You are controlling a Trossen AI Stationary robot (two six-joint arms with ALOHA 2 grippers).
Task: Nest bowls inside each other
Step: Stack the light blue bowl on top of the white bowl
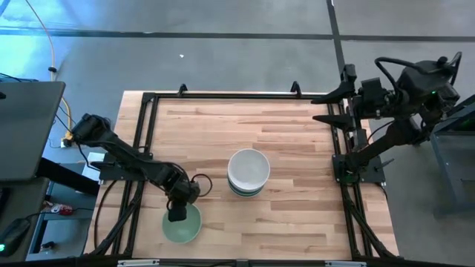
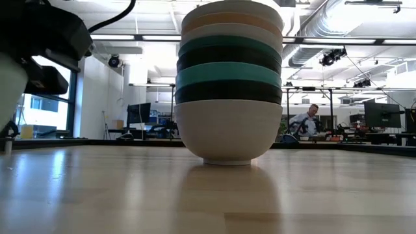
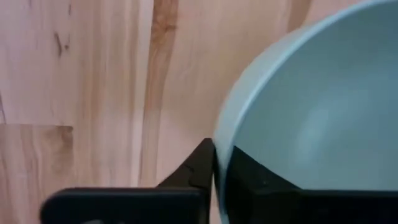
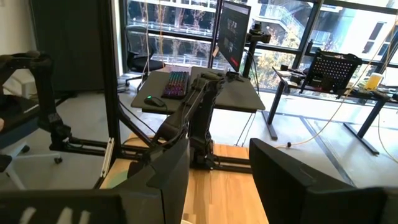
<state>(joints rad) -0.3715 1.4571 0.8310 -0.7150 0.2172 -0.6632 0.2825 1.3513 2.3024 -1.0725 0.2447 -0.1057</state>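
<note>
A mint green bowl [image 1: 185, 227] sits near the table's near edge, left of centre. My left gripper [image 1: 177, 215] is over its far rim, shut on it; the left wrist view shows the bowl [image 3: 311, 93] filling the right half of the frame beyond the gripper [image 3: 221, 169]. Several bowls stand nested in one stack [image 1: 248, 172] at mid-table. In the low view the stack [image 2: 229, 84] rests on a white bottom bowl, with black, teal, dark green, white and peach rims above. My right gripper [image 1: 326, 108] waits open above the table's far right corner [image 4: 217, 180]. My left gripper pinches the mint bowl's rim [image 3: 219, 134], one finger [image 3: 198, 171] outside the wall and the other inside the hollow. The fingers come from above, pointing down. In the low view the bowl [image 2: 8, 84] shows at the picture's edge; whether it touches the table I cannot tell.
A black metal frame [image 1: 145, 148] borders the wooden table [image 1: 297, 215] on the left, far and right sides. Bare wood lies between the mint bowl and the stack. Desks, monitors and a person [image 2: 304, 122] show in the room beyond.
</note>
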